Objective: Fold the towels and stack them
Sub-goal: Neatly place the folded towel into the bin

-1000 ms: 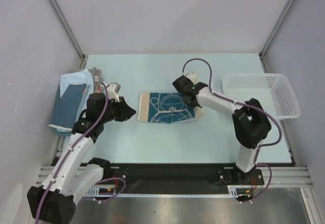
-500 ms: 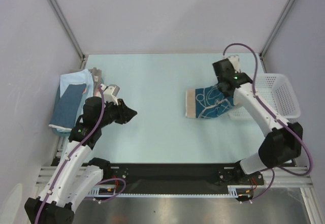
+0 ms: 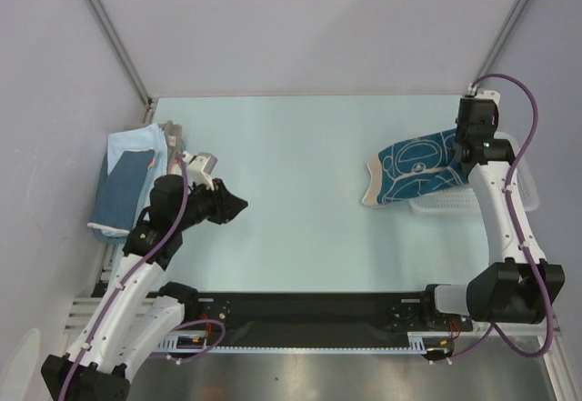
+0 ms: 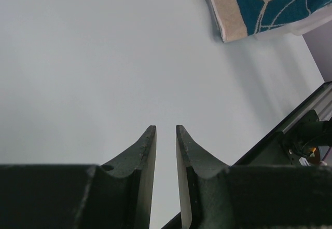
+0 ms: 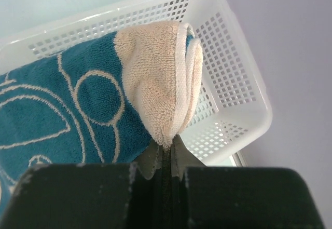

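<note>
My right gripper (image 3: 466, 146) is shut on the tan end of the dark teal towel (image 3: 414, 169) with white line drawing. It holds the towel up at the right of the table, and the towel hangs partly over the white mesh basket (image 3: 520, 183). In the right wrist view the bunched tan end (image 5: 161, 78) sits pinched between my right gripper (image 5: 167, 148) jaws, with the basket (image 5: 228, 57) behind. My left gripper (image 3: 238, 205) is slightly open and empty over bare table at the left. In its view (image 4: 166, 130) the towel (image 4: 270, 3) lies far off.
A stack of folded towels rests at the left edge: a light blue one (image 3: 127, 144), a darker blue one (image 3: 123, 192) on top, and a grey-beige bit (image 3: 173, 135) beside them. The black rail (image 3: 309, 310) runs along the near edge.
My right gripper has carried the teal towel from the middle of the table to the right, up to the basket. My left arm has barely moved.
</note>
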